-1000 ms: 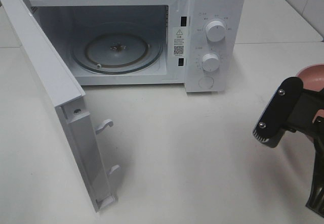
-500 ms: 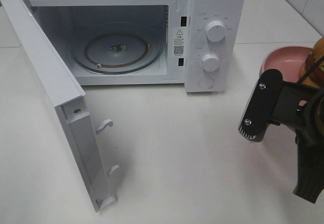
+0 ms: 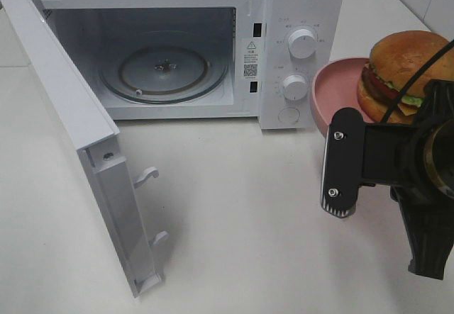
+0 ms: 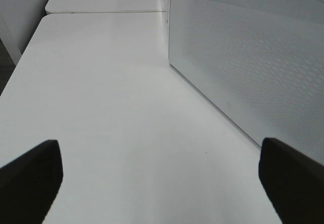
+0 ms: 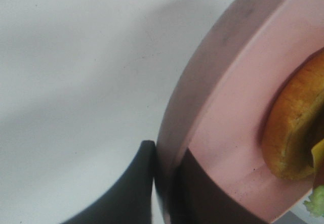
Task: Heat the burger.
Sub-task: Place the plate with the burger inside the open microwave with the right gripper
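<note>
The burger [image 3: 404, 73] has a golden-brown bun, lettuce, tomato and cheese. It sits on a pink plate [image 3: 333, 91] held up at the right of the exterior high view, beside the microwave's knobs. My right gripper [image 5: 164, 183] is shut on the plate's rim [image 5: 223, 97], one finger on each side; the bun's edge [image 5: 293, 133] shows on the plate. In the exterior high view my right arm [image 3: 418, 165] hides the grip. My left gripper [image 4: 162, 183] is open and empty over the bare table, and it is out of the exterior high view.
The white microwave [image 3: 298, 16] stands at the back with its door [image 3: 71, 130] swung open to the left. The glass turntable [image 3: 163, 69] inside is empty. The door's meshed outer face [image 4: 243, 57] stands close to my left gripper.
The right arm has raised the plate and carried it left toward the microwave. The burger has come mostly into view. The microwave has not changed.
</note>
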Tool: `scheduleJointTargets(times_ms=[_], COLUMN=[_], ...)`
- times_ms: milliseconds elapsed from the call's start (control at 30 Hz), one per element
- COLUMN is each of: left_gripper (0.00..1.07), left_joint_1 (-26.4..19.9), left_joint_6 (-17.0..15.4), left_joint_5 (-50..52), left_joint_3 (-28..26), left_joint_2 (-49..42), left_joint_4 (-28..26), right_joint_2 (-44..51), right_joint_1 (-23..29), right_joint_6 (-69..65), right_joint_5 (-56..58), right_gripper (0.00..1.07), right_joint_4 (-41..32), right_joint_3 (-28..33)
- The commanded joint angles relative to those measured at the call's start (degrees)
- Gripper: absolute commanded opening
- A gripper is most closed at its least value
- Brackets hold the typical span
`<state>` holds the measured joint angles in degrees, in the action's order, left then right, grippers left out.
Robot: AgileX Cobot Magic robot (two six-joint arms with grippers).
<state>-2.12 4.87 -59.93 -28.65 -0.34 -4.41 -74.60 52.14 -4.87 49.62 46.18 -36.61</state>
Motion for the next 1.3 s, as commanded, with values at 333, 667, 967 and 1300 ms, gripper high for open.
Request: scheduleJointTargets(times_ms=[333,667,967,1300], left_gripper=[0.98,0.98,0.98,0.98], left_joint_1=[-0.2,-0.2,-0.2,-0.2], left_joint_6=[-0.3,-0.3,-0.3,-0.3], left_joint_5=[0.5,0.5,0.5,0.5], left_joint_3=[0.2,0.2,0.2,0.2], left_joint_2=[-1.0,-1.0,-1.0,-1.0], left_joint_4=[-0.5,-0.5,-0.5,-0.5], right_joint_2=[0.5,0.5,0.5,0.5], right_joint_1=[1.1,4.1,4.1,4.1], right_joint_6=[7.6,18.6,27.8,31.9], right_joint_5=[-3.7,-7.6,-8.4,-16.4], right_gripper=[0.02,0.02,0.02,0.02], right_joint_4=[3.4,3.8,5.0,8.1], right_joint_3=[0.2,1.6,1.6,1.6])
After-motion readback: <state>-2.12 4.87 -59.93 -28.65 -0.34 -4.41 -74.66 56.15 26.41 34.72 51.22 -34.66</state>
